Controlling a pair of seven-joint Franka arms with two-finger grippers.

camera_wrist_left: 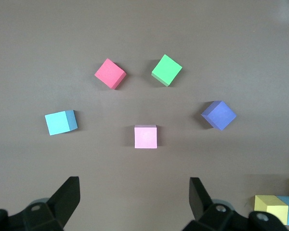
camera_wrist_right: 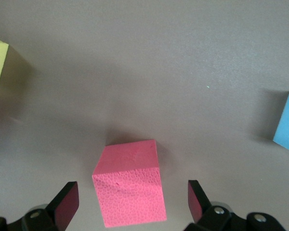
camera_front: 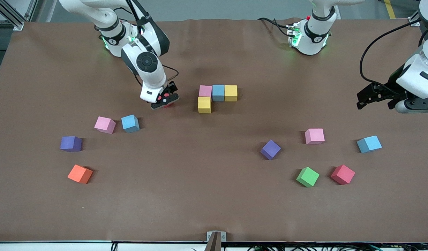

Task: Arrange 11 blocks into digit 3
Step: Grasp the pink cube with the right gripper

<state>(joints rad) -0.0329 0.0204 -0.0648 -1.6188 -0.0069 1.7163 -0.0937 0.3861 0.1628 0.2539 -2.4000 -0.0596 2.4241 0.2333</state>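
My right gripper (camera_front: 165,101) is low over the table beside the built group, toward the right arm's end. Its jaws are open on either side of a red block (camera_wrist_right: 130,185), with a gap on each side; the block is mostly hidden in the front view. The built group is a row of pink (camera_front: 205,91), blue (camera_front: 218,92) and yellow (camera_front: 231,93) blocks, with a second yellow block (camera_front: 204,105) nearer the camera under the pink one. My left gripper (camera_front: 363,99) is open and empty, waiting in the air at the left arm's end.
Loose blocks toward the right arm's end: pink (camera_front: 105,124), blue (camera_front: 130,123), purple (camera_front: 71,143), orange (camera_front: 80,174). Toward the left arm's end: purple (camera_front: 270,149), pink (camera_front: 314,136), blue (camera_front: 369,144), green (camera_front: 307,176), red (camera_front: 343,174).
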